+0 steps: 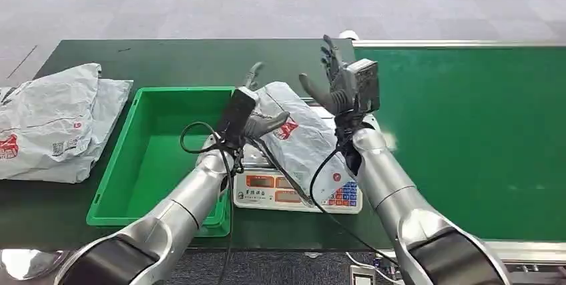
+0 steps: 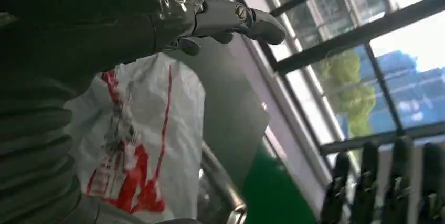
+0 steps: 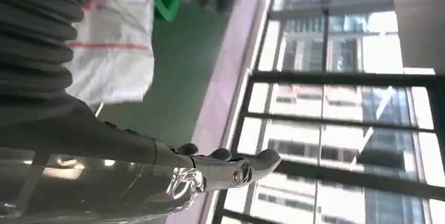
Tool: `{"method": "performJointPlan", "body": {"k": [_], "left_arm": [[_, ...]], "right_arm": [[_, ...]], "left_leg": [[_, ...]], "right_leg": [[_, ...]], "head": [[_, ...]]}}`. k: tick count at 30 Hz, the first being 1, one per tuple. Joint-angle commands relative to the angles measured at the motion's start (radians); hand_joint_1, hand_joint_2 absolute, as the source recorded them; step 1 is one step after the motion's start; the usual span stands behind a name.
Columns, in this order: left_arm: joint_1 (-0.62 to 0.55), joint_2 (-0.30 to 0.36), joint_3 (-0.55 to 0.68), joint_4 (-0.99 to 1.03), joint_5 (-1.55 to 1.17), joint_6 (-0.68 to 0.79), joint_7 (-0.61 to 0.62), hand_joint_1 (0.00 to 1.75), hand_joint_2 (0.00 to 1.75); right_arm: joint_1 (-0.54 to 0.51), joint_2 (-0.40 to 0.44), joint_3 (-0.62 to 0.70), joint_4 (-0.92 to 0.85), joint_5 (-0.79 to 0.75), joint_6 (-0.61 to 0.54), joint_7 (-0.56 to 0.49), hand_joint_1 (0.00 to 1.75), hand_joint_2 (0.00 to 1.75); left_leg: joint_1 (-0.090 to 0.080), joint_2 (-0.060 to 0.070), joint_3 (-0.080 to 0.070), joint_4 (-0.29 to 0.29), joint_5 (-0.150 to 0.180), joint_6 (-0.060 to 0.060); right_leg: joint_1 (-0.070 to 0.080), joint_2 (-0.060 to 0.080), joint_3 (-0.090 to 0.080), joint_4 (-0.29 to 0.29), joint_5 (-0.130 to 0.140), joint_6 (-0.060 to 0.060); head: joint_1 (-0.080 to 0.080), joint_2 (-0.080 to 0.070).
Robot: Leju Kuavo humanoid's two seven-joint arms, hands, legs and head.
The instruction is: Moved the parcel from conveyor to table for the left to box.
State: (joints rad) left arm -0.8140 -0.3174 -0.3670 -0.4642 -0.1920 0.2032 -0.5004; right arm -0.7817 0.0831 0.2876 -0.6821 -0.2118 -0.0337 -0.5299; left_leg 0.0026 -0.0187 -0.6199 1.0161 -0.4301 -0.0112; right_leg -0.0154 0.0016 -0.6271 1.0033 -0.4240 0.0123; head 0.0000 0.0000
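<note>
Lying on scale (image 1: pixel 297 195), grey crumpled parcel (image 1: pixel 304 139) w/ red print, both hands' fingers apart, left hand (image 1: pixel 257 117), right hand (image 1: pixel 337 81).

Silver arms, black cables, dark-fingered left hand (image 1: pixel 257 121) — grey ribbed covers

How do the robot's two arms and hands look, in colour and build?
Both arms are shiny silver tubes with dark upper covers. The left hand and right hand have grey thumbs, darker fingers and grey ribbed wrist covers. Black cables hang loose along each forearm.
</note>
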Motion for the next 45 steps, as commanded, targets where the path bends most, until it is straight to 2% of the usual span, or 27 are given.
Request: {"method": "performJointPlan", "body": {"k": [1, 2, 3, 8, 11, 15, 19, 20, 21, 22, 28, 29, 31, 36, 41, 45], "left_arm": [[-0.114, 0.039, -0.257, 0.103, -0.187, -0.086, 0.167, 0.0, 1.75], [-0.12, 0.037, -0.27, 0.102, -0.22, -0.099, 0.188, 0.0, 1.75], [-0.122, 0.036, -0.276, 0.102, -0.235, -0.089, 0.198, 0.0, 1.75], [-0.14, 0.025, -0.288, 0.107, -0.31, -0.098, 0.243, 0.0, 1.75], [-0.158, 0.014, -0.318, 0.127, -0.369, -0.157, 0.283, 0.0, 1.75], [-0.183, -0.001, -0.459, 0.159, -0.534, -0.266, 0.346, 0.0, 1.75], [-0.186, -0.023, -0.606, 0.177, -0.701, -0.293, 0.394, 0.02, 1.75], [-0.18, -0.027, -0.608, 0.179, -0.716, -0.287, 0.401, 0.51, 1.75], [-0.171, -0.032, -0.633, 0.178, -0.751, -0.279, 0.398, 1.59, 1.75], [-0.165, -0.032, -0.636, 0.173, -0.755, -0.277, 0.397, 1.75, 1.75], [-0.163, -0.031, -0.636, 0.169, -0.756, -0.276, 0.397, 1.75, 1.75], [-0.164, -0.032, -0.636, 0.173, -0.763, -0.276, 0.393, 1.75, 1.75], [-0.143, -0.032, -0.647, 0.154, -0.784, -0.214, 0.39, 1.75, 1.75], [-0.118, -0.032, -0.62, 0.126, -0.798, -0.001, 0.409, 1.75, 1.75], [-0.17, -0.032, -0.531, 0.059, -0.775, 0.13, 0.417, 1.75, 1.75], [-0.224, -0.03, -0.431, -0.018, -0.784, 0.205, 0.421, 1.75, 1.75]], "right_arm": [[0.037, -0.117, -0.194, 0.043, 0.014, -0.138, -0.001, 0.0, 0.0], [0.043, -0.12, -0.227, 0.057, 0.016, -0.145, -0.002, 0.0, 0.0], [0.047, -0.13, -0.232, 0.063, 0.029, -0.161, -0.002, 0.0, 1.75], [0.072, -0.146, -0.299, 0.011, 0.061, -0.167, 0.006, 0.0, 1.75], [0.089, -0.15, -0.34, -0.035, 0.082, -0.153, 0.023, 0.0, 1.75], [0.082, -0.153, -0.387, -0.063, 0.091, -0.134, 0.037, 0.0, 1.75], [0.087, -0.149, -0.425, -0.077, 0.101, -0.11, 0.04, 0.0, 1.75], [0.087, -0.146, -0.435, -0.079, 0.111, -0.102, 0.04, 0.0, 1.75], [0.085, -0.147, -0.443, -0.073, 0.115, -0.091, 0.04, 0.0, 1.75], [0.085, -0.148, -0.445, -0.071, 0.116, -0.087, 0.04, 0.0, 1.75], [0.084, -0.148, -0.448, -0.067, 0.116, -0.083, 0.039, 0.0, 1.75], [0.081, -0.146, -0.452, -0.063, 0.117, -0.077, 0.039, 0.0, 1.75], [0.089, -0.151, -0.459, -0.071, 0.115, -0.066, 0.038, 0.0, 1.75], [0.156, -0.161, -0.479, -0.166, 0.093, -0.033, 0.054, 0.0, 1.75], [0.218, -0.154, -0.491, -0.244, 0.085, -0.028, 0.078, 0.0, 1.75], [0.224, -0.153, -0.484, -0.229, 0.071, -0.016, 0.096, 0.0, 1.75]], "left_leg": [[0.001, -0.004, 0.003, 0.0, -0.001, 0.001], [0.0, -0.003, 0.002, 0.0, 0.0, 0.0], [0.001, -0.001, 0.001, 0.0, -0.001, 0.0], [0.0, 0.0, 0.003, -0.001, -0.002, 0.0], [0.0, 0.0, 0.002, 0.0, -0.001, 0.0], [-0.001, 0.001, 0.002, 0.0, -0.001, 0.001], [0.0, 0.001, 0.001, 0.0, -0.001, 0.001], [0.0, 0.0, 0.002, 0.0, -0.001, 0.001], [-0.001, 0.001, 0.002, 0.0, -0.001, 0.001], [0.0, 0.001, 0.003, -0.001, -0.002, 0.001], [-0.001, 0.003, 0.002, -0.001, -0.001, 0.001], [-0.001, 0.004, 0.007, -0.003, -0.002, 0.001], [-0.001, 0.003, 0.003, -0.001, -0.001, 0.001], [-0.001, 0.003, 0.006, -0.003, -0.002, 0.001], [0.0, 0.001, 0.003, 0.0, -0.002, 0.001], [0.0, 0.003, 0.001, 0.002, -0.003, 0.001]], "right_leg": [[0.001, -0.006, 0.006, -0.002, -0.001, 0.0], [0.001, -0.004, 0.003, -0.001, -0.001, 0.0], [0.001, -0.002, 0.003, -0.001, -0.001, 0.0], [0.0, -0.002, 0.004, -0.001, -0.001, -0.001], [0.0, -0.001, 0.002, 0.0, -0.001, -0.001], [0.0, -0.001, 0.002, 0.0, -0.001, 0.0], [0.0, 0.0, 0.001, 0.0, 0.0, 0.0], [0.0, -0.002, 0.002, -0.001, -0.001, 0.0], [0.0, -0.001, 0.002, -0.001, -0.001, 0.0], [0.0, -0.001, 0.004, -0.002, -0.001, 0.0], [-0.001, 0.001, 0.002, -0.001, 0.0, 0.0], [0.0, 0.002, 0.007, -0.004, 0.0, -0.001], [-0.001, 0.001, 0.002, -0.001, 0.0, 0.0], [-0.001, 0.001, 0.006, -0.003, -0.001, -0.001], [0.0, 0.0, 0.003, -0.001, -0.001, -0.001], [0.0, 0.001, 0.002, 0.0, -0.001, -0.001]], "head": [[0.0, 0.0], [0.0, 0.0], [0.0, 0.0], [0.0, 0.0], [0.0, 0.0], [0.0, 0.0], [0.0, 0.0], [0.0, 0.0], [0.0, 0.0], [0.0, 0.0], [0.0, 0.0], [0.0, 0.0], [0.0, 0.0], [0.0, 0.0], [0.0, 0.0], [0.0, 0.0]]}}
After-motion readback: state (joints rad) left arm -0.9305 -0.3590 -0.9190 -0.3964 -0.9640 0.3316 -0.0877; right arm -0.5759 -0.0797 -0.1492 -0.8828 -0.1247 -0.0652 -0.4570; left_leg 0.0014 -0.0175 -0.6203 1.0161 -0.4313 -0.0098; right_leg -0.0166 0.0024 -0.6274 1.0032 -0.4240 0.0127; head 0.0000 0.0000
